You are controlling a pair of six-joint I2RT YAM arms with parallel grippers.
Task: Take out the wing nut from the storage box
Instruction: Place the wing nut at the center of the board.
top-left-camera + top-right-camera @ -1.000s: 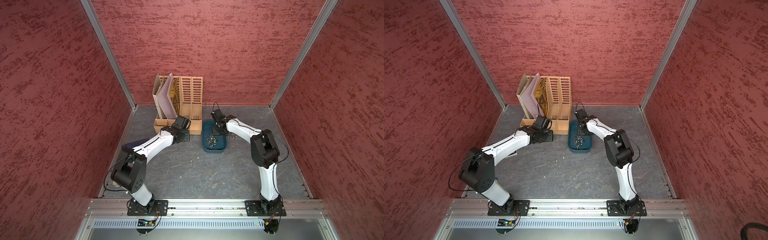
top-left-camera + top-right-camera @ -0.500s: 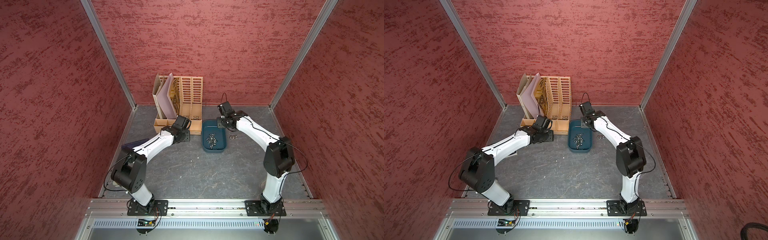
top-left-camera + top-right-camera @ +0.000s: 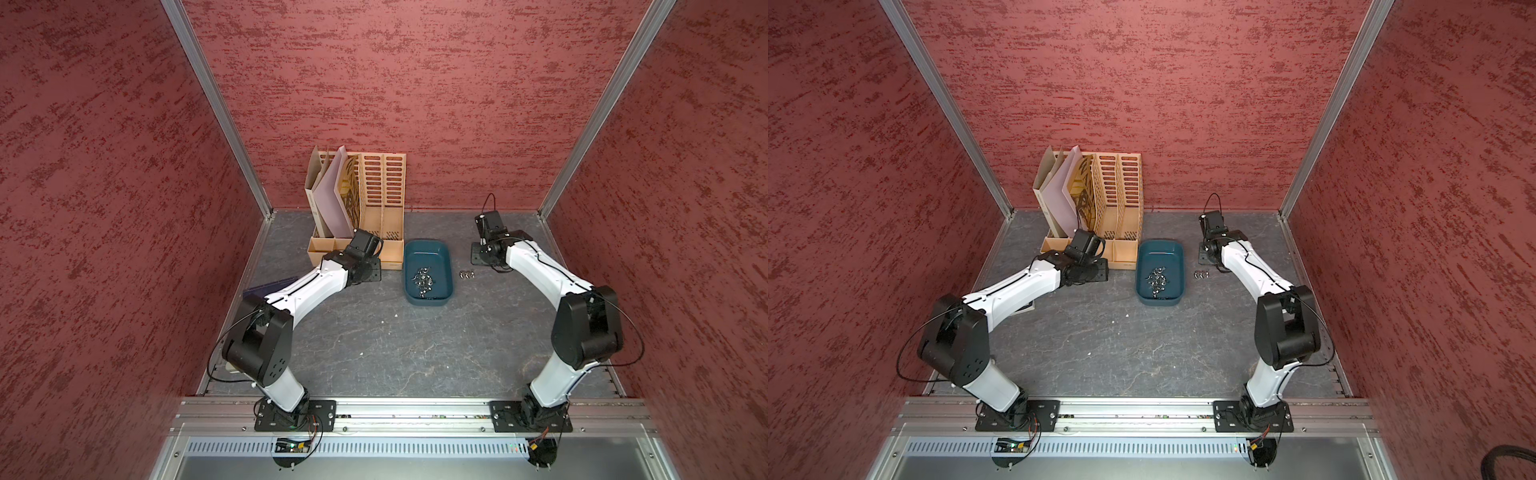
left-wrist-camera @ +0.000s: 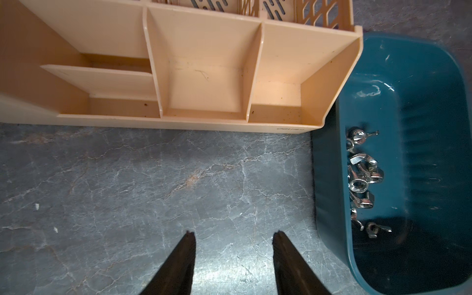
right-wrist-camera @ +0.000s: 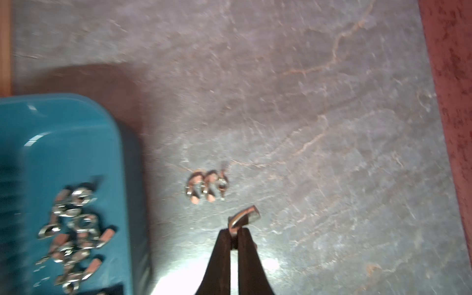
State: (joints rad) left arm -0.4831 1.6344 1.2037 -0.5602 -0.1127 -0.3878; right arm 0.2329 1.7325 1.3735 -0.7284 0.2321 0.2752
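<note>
Right gripper (image 5: 234,231): clamped on one wing of the nut (image 5: 244,218)
Nut: outside the box (image 5: 76,143), above the table (image 5: 332,102) at the box's 3 o'clock
Risk: the thin pinch slips and the nut drops, scattering the loose nuts (image 5: 207,187)

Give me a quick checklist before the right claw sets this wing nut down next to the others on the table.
1. Grip on wing nut by right claw: ok.
2. Nut outside the storage box, over bare table: ok.
3. Free spot beside the three nuts already out: ok.
4. Open, empty left claw away from the drop spot: ok.
5. Height above table: still too high to set down.
</note>
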